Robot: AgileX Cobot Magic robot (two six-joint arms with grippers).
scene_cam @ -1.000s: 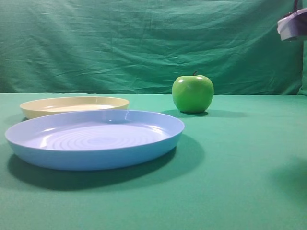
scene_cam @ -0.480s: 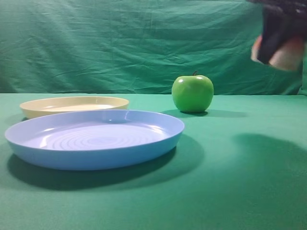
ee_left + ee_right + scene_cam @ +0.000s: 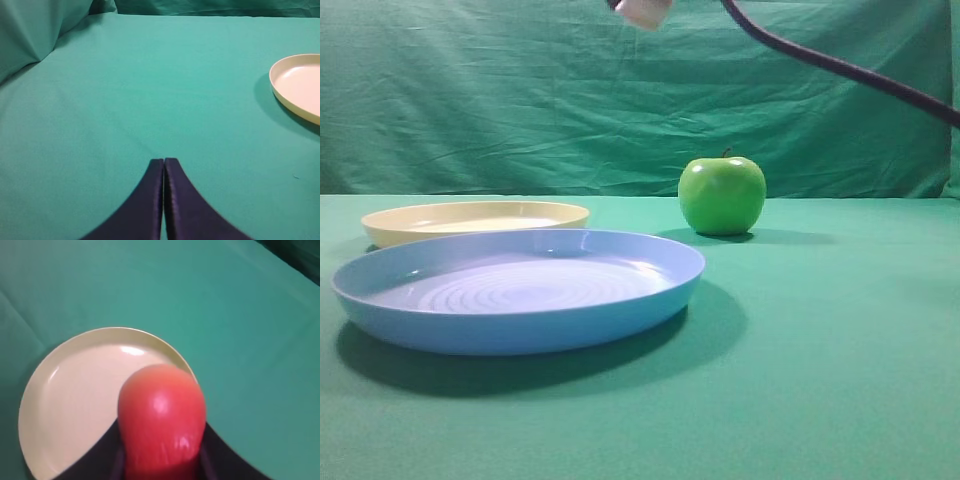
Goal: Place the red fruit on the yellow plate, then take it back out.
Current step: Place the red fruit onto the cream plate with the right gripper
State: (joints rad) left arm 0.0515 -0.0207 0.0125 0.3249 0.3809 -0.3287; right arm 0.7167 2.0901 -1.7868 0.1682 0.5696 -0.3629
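one red fruit (image 3: 162, 415) clamped in right hand (image 3: 162, 460), above yellow plate (image 3: 75, 405); left hand (image 3: 164, 170) closed

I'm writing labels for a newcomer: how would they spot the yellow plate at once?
Start from the green cloth table. On its left lie two shallow round plates; the yellow plate is the farther one, behind the light-blue plate. It is smaller, plain pale cream, without the blue one's concentric rings.

surface: green cloth table (image 3: 840, 380) — on it: yellow plate (image 3: 475, 221) | light-blue plate (image 3: 520, 290) | green apple (image 3: 722, 195)
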